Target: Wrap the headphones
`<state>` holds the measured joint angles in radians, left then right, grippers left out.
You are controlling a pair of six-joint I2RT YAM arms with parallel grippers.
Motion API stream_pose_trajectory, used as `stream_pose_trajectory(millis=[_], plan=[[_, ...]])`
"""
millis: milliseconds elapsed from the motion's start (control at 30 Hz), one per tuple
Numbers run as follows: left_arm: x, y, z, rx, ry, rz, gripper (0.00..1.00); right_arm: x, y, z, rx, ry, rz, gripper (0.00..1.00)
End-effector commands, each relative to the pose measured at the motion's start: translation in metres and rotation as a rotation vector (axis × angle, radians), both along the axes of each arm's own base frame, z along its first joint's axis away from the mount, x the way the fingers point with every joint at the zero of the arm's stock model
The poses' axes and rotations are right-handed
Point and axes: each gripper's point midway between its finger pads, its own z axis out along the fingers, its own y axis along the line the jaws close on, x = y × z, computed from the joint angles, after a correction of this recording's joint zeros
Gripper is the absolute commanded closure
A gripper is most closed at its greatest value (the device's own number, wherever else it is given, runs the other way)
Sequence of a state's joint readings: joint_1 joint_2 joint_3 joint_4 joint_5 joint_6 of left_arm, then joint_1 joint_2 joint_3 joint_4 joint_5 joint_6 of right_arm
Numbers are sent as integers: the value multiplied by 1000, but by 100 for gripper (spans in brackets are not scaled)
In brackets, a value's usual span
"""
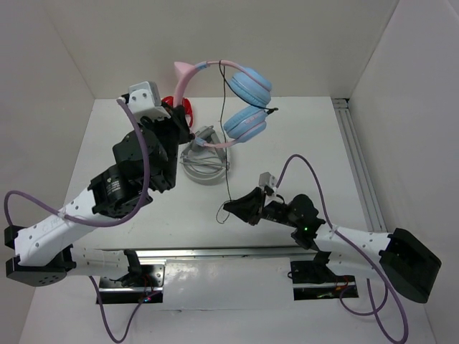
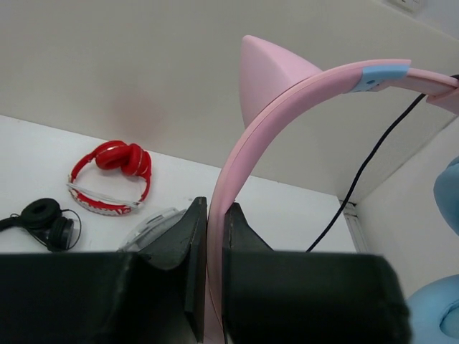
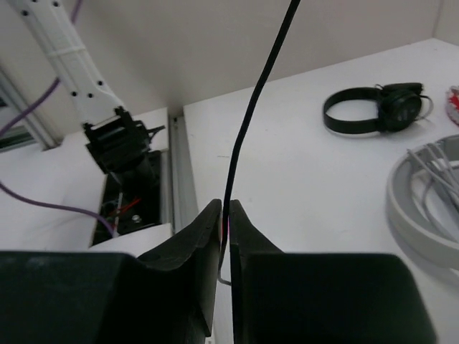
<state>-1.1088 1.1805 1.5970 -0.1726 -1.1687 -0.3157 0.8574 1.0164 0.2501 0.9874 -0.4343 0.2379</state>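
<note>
White desk (image 1: 308, 136), white walls. Headphones (image 1: 247, 97): raised clear of the desk at back centre, earcups hanging. Left fingers (image 2: 202, 218): closed tight on the pink headband (image 2: 287, 100), just below the cat ear. Cable (image 1: 227, 150): drops from the headphones straight to the right fingers (image 3: 215, 218), which stand near-shut with it pinched between them, low over the desk. On the desk: red pair (image 2: 111, 179), black pair (image 3: 373, 107), grey ring (image 1: 204, 172) holding cords.

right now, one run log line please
left jaws shut on headband | right jaws shut on cable | headphones held aloft
</note>
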Motion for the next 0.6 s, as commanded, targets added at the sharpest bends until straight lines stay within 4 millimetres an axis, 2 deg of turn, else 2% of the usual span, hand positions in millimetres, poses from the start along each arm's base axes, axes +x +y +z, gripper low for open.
stream_pose_trajectory(millis=[0, 167, 300, 467, 500, 567], plan=[[-3, 21, 34, -140, -80, 83, 100, -26, 3, 30, 118, -66, 85, 85], [1, 17, 18, -132, -64, 90, 100, -52, 13, 45, 165, -86, 137, 98], [6, 24, 13, -91, -54, 139, 100, -69, 22, 55, 169, -107, 193, 98], [15, 35, 2, -45, -44, 202, 100, -84, 21, 64, 190, -118, 196, 100], [18, 34, -10, -7, -27, 211, 100, -89, 22, 63, 182, -120, 201, 100], [24, 42, -22, 33, -7, 254, 100, -81, 22, 66, 165, -89, 128, 100]])
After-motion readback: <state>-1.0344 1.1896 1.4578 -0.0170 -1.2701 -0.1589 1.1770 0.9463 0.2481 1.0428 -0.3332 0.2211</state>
